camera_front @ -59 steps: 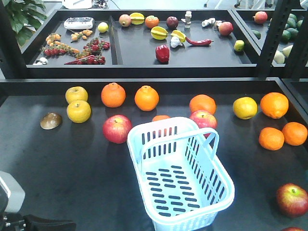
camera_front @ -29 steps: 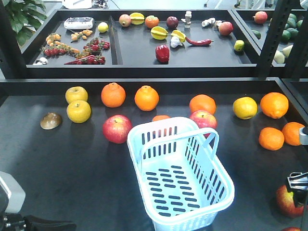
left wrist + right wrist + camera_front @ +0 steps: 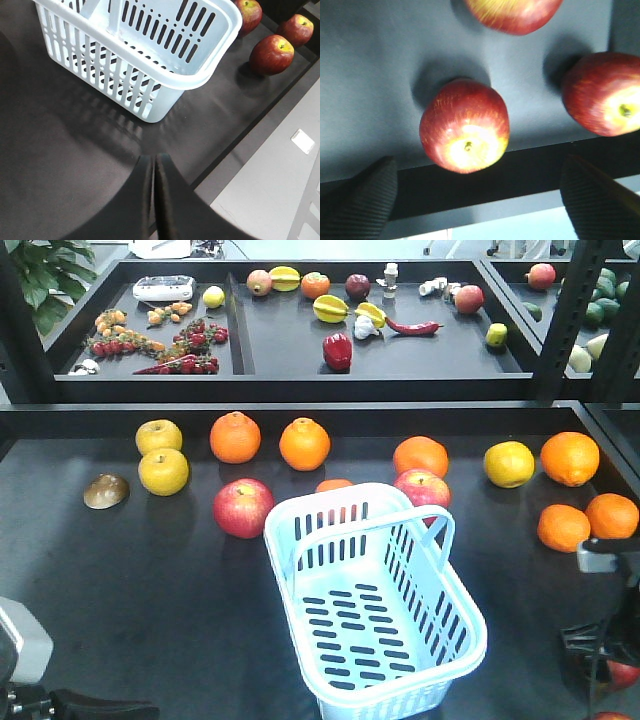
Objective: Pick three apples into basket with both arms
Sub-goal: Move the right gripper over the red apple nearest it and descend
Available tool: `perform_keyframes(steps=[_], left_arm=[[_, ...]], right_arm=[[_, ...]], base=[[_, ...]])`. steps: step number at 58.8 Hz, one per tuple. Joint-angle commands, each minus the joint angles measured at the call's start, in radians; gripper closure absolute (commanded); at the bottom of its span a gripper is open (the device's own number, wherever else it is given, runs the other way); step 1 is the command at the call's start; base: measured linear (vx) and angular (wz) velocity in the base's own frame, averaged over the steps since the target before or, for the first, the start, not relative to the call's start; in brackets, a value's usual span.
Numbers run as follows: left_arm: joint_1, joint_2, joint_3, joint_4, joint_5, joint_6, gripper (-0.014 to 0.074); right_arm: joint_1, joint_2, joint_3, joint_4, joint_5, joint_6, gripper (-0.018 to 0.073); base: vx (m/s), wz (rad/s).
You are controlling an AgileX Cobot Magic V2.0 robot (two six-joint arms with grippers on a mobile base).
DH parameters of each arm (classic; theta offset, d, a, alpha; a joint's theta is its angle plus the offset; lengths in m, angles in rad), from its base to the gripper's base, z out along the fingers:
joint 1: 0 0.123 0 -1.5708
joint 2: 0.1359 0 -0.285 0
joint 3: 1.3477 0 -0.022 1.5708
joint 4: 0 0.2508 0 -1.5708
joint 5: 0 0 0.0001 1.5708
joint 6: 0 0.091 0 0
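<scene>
Apples, three dark red, lay by the right gripper, spread wide, seemingly toward one; left gripper sat clenched near one basket.

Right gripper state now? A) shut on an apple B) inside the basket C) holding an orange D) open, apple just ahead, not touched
D: the right wrist view shows the right gripper spread wide open, with an apple just ahead of it and clear of both sides.
</scene>
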Motion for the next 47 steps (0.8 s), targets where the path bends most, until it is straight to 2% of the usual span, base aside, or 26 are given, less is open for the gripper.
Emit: perform_keyframes(steps=[1,11,16,23,29,47], left_arm=[[-0.003,-0.003,-0.024,-0.034,-0.022,-0.009,0.0602],[-0.003,-0.003,-0.024,-0.034,-0.016,-0.009,0.0602],[-0.003,-0.003,-0.024,-0.034,-0.016,-0.009,0.0602],[-0.003,-0.003,-0.024,-0.034,-0.011,-0.009,0.0602],[-0.003,-0.003,-0.024,-0.034,-0.011,-0.009,0.0602],[-0.003,-0.003,-0.024,-0.034,-0.019,-0.009,0.0602]], right_arm=[[-0.004,0.019,-0.025,-0.012,-0.007,-0.001,-0.0057],[-0.012,0.062,-0.025,0.038,-0.038,-0.001,-0.0052],[-0.067,0.084,-0.025,0.097,-0.033,-0.011,-0.005],[-0.142,0.092,-0.025,0.128,-0.021,-0.064,-0.0039],[-0.176,0.092,-0.025,0.181,-0.031,-0.114,-0.0032],[-0.18,0.096,-0.025,0.201,-0.067,-0.14,-0.0032]], base=[[0.0,0.0],[0.0,0.0],[0.0,0.0],[0.0,0.0],[0.0,0.0],[0.0,0.0]])
